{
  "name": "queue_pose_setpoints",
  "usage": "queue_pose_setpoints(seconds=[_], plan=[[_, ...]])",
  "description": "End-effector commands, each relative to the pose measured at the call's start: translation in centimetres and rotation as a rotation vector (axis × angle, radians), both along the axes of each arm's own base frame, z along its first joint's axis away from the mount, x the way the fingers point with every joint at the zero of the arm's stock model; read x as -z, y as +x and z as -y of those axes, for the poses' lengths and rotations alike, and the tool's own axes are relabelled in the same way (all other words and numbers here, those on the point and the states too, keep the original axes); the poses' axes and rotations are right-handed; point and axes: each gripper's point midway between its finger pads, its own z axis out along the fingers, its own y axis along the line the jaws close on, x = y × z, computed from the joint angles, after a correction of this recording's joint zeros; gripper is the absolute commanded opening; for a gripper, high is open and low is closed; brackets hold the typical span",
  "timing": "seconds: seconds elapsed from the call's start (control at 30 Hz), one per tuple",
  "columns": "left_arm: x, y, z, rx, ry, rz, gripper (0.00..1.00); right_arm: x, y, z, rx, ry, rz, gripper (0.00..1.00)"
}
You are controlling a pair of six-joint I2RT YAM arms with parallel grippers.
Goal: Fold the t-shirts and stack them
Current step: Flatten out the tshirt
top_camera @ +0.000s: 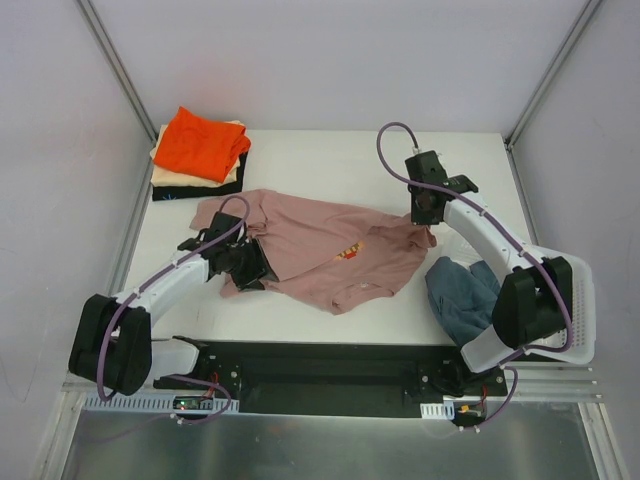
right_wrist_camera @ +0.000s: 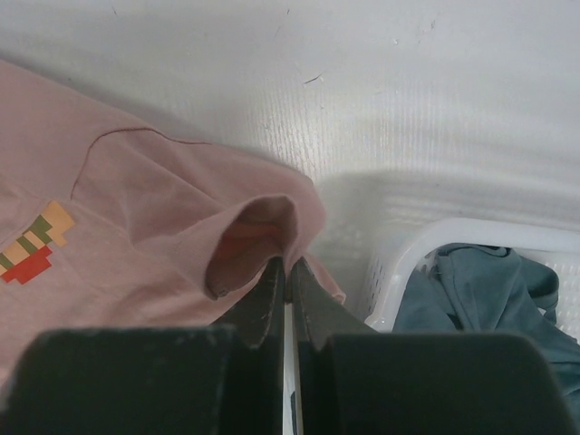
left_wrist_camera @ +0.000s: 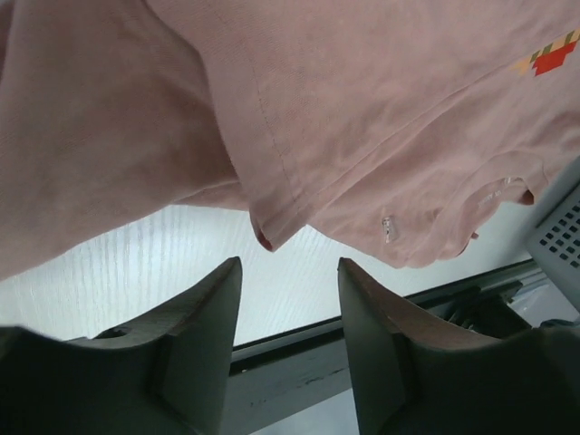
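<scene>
On the white table [top_camera: 330, 160], the dusty pink t-shirt [top_camera: 320, 255] is pinched at its sleeve by the closed right gripper [right_wrist_camera: 288, 265]; the left gripper [left_wrist_camera: 290, 267] is about half open beside the hem.

L edge of pink tee [top_camera: 310, 240] under left hand [top_camera: 250, 268]; print [top_camera: 349, 251] detail too small.

The white table [top_camera: 330, 165] carried a rumpled pink t-shirt [top_camera: 310, 248] at its middle and a folded stack [top_camera: 198, 152], orange on top, at its far left corner.
</scene>
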Motion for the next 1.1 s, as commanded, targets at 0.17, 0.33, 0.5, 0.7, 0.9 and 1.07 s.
queue_pose_setpoints(seconds=[0.17, 0.33, 0.5, 0.7, 0.9, 1.07], plan=[[0.6, 1.6, 1.1, 0.011, -0.014, -0.003, 0.32, -0.8, -0.7, 0.7, 0.028, 0.006, 0.028, 0.01], [0.0, 2.4, 1.2, 0.008, -0.014, 0.021, 0.19, -0.7, -0.8, 0.6, 0.026, 0.010, 0.022, 0.01], [-0.4, 2.6, 1.0, 0.004, -0.003, 0.048, 0.00, -0.5, -0.8, 0.5, 0.026, 0.008, 0.015, 0.01], [-2.2, 3.7, -0.7, -0.034, 0.079, 0.158, 0.00, -1.5, -0.8, 1.1, 0.038, -0.011, 0.041, 0.01], [-11.4, 7.0, -3.4, -0.108, 0.177, 0.489, 0.00, -7.5, -0.7, -0.7, -0.036, 0.122, 0.178, 0.01], [-23.2, 7.4, -6.3, -0.218, 0.215, 0.832, 0.00, -16.5, -1.9, -1.5, -0.144, 0.225, 0.395, 0.01]])
